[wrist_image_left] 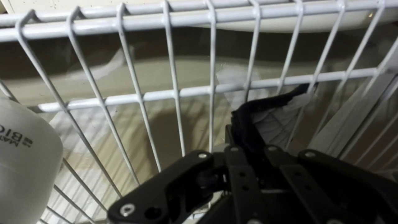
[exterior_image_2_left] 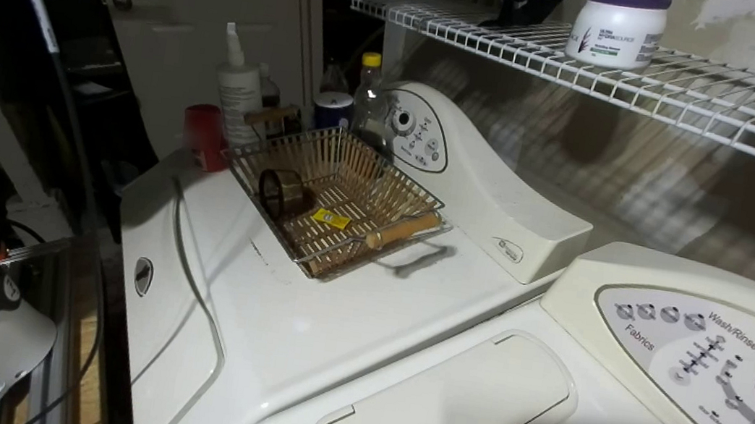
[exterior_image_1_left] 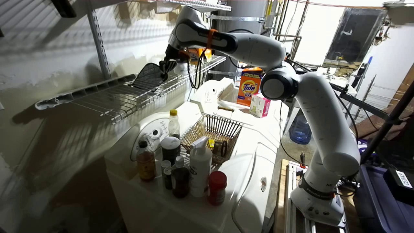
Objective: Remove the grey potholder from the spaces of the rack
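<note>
The grey potholder (exterior_image_1_left: 147,76) stands tilted on edge at the rack (exterior_image_1_left: 129,105) in an exterior view, with its lower part among the thin rods. My gripper (exterior_image_1_left: 165,72) is at its side edge. In the wrist view, the gripper (wrist_image_left: 248,140) is shut on the potholder's dark border, and the quilted face (wrist_image_left: 276,124) shows beyond the fingers. A rod of the rack (wrist_image_left: 189,91) crosses near its far corner. The fingertips are partly hidden by the dark fabric. In an exterior view the rack (exterior_image_2_left: 515,55) shows with a dark shape on it, cut by the top edge.
A white jar (exterior_image_2_left: 616,32) stands on the rack beside the gripper; it also shows in the wrist view (wrist_image_left: 28,161). An orange box (exterior_image_1_left: 195,55) stands farther along. Below are the washer and dryer, a wire basket (exterior_image_1_left: 212,129), several bottles (exterior_image_1_left: 200,171) and a Tide box (exterior_image_1_left: 249,85).
</note>
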### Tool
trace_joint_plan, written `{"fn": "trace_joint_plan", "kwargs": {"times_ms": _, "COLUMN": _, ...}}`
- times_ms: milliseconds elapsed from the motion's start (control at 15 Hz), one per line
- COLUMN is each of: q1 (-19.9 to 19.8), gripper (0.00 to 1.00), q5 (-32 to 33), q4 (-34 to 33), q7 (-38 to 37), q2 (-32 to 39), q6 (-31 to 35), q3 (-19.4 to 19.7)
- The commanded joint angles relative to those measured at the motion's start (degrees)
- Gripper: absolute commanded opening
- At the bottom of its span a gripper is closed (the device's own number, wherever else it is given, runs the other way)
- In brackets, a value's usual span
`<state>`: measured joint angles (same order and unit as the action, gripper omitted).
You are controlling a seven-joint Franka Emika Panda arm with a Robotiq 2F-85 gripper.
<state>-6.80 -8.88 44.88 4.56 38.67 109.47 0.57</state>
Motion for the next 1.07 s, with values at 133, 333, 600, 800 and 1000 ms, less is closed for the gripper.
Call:
{"fn": "trace_joint_plan", "kwargs": {"times_ms": 133, "q1": 4.4, "gripper": 0.02, "q5": 6.0, "q4": -2.0, "q7": 3.7, "q2": 0.3, "q6": -2.5, "q3": 1.2}}
{"fn": "trace_joint_plan", "kwargs": {"times_ms": 333, "q1": 5.8, "gripper": 0.02, "q5": 7.9, "q4": -1.8, "q7": 5.2, "q2": 0.4, "q6": -1.6, "q3": 0.4}}
{"fn": "trace_joint_plan", "kwargs": {"times_ms": 600, "q1": 7.1, "gripper": 0.02, "q5": 9.3, "q4": -1.1, "q7": 6.2, "q2": -1.0, "q6": -0.7, "q3": 0.7}}
{"fn": "trace_joint_plan", "kwargs": {"times_ms": 800, "q1": 7.2, "gripper": 0.02, "q5": 9.6, "q4": -0.1, "q7": 7.3, "q2": -2.9, "q6": 1.3, "q3": 0.5}}
{"fn": "trace_joint_plan", "kwargs": {"times_ms": 1000, "q1": 7.6, "gripper": 0.02, "q5": 10.0, "q4": 0.7, "q7": 8.4, "q2": -5.2, "q6": 2.7, "q3": 0.7}}
